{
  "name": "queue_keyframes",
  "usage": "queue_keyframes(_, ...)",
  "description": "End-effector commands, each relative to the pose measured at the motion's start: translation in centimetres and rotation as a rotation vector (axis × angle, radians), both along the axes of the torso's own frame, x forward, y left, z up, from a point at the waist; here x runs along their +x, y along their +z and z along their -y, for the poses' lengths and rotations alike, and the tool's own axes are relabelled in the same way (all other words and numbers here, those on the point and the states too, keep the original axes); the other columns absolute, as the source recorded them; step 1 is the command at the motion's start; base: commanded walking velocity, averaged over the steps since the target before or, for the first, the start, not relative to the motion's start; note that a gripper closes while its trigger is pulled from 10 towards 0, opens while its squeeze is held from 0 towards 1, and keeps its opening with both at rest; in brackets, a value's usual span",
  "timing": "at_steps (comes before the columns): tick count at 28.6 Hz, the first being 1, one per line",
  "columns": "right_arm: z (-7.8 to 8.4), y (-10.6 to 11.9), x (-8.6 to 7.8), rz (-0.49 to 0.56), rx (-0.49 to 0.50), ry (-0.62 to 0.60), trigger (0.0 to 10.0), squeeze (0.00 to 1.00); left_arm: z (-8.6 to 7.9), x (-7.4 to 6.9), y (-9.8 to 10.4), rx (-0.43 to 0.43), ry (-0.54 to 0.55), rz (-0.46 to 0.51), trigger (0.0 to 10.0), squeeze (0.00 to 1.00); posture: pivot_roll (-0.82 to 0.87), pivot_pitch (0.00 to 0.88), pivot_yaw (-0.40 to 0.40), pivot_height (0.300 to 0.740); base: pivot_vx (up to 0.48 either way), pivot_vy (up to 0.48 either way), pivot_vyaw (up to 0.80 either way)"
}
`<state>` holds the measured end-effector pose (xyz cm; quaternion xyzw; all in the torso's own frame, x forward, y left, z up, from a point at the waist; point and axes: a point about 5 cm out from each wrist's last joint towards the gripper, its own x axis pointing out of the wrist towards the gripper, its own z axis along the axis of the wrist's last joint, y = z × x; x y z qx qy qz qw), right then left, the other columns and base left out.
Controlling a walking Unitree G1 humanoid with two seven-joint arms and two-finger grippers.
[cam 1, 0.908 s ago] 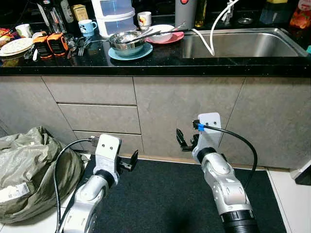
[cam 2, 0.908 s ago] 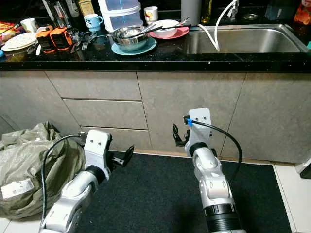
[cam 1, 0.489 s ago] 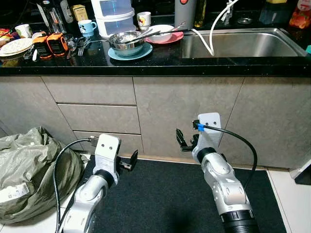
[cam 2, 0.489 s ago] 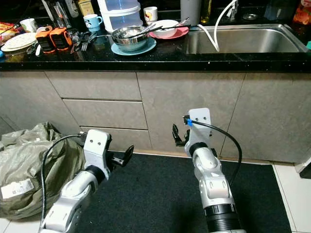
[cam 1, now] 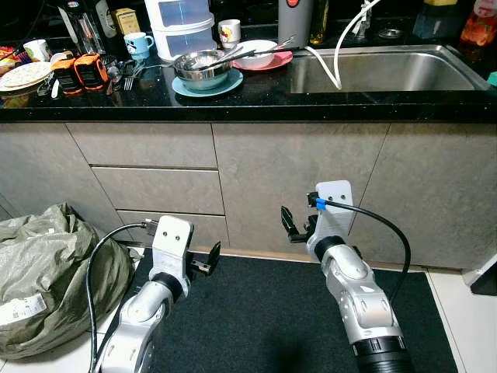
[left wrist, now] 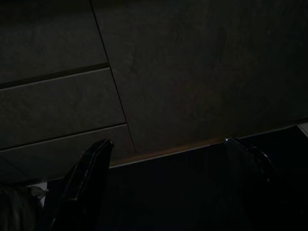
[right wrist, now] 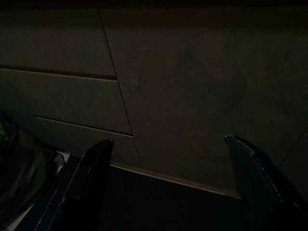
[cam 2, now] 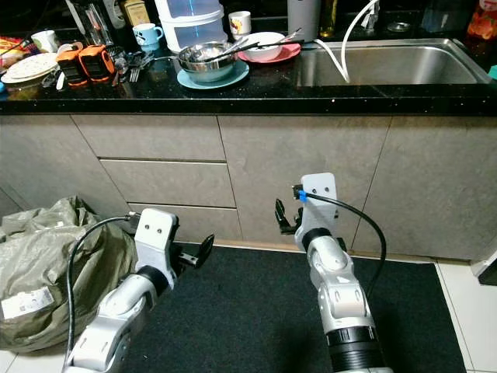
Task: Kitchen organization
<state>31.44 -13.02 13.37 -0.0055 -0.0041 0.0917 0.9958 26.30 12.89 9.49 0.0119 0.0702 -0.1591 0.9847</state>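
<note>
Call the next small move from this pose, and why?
Probably raise the right gripper toward the counter. Both it and the left gripper sit low in front of the cabinet doors, open and holding nothing, while the dishes to sort, like the steel bowl on its blue plate, sit well above them.

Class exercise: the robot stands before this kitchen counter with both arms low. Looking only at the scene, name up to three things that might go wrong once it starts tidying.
1. The steel bowl sits on a blue plate near the counter edge with a utensil sticking out; a careless reach might tip it.
2. The green bag lies on the floor by the left gripper; it could snag that arm.
3. The white hose hangs into the sink and might catch the right gripper.
</note>
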Motion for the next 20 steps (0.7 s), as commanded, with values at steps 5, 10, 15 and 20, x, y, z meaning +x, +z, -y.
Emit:
queue_keyframes(5, -0.49, -0.26, 0.07, -0.019, 0.010, 0.016, 10.0, 0.00, -0.34, -0.01, -0.30, 0.012, 0.009, -0.005, 10.0, 0.00, -0.01, 0.000, 0.085, 0.740, 0.000, 0.000, 0.00)
queue_keyframes(10, -0.48, -0.24, 0.02, -0.019, 0.010, 0.017, 10.0, 0.00, -0.37, -0.06, -0.30, 0.009, 0.011, -0.005, 10.0, 0.00, -0.01, 0.000, 0.084, 0.740, 0.000, 0.000, 0.00)
queue_keyframes(15, -0.51, -0.21, -0.04, -0.018, 0.013, 0.019, 10.0, 0.00, -0.45, -0.12, -0.27, 0.001, 0.016, -0.004, 10.0, 0.00, -0.01, 0.000, 0.084, 0.740, 0.000, 0.000, 0.00)
queue_keyframes(20, -0.36, -0.20, -0.09, -0.017, 0.017, 0.014, 10.0, 0.00, -0.43, -0.13, -0.27, -0.008, 0.019, -0.004, 10.0, 0.00, -0.01, 0.000, 0.077, 0.740, 0.000, 0.000, 0.00)
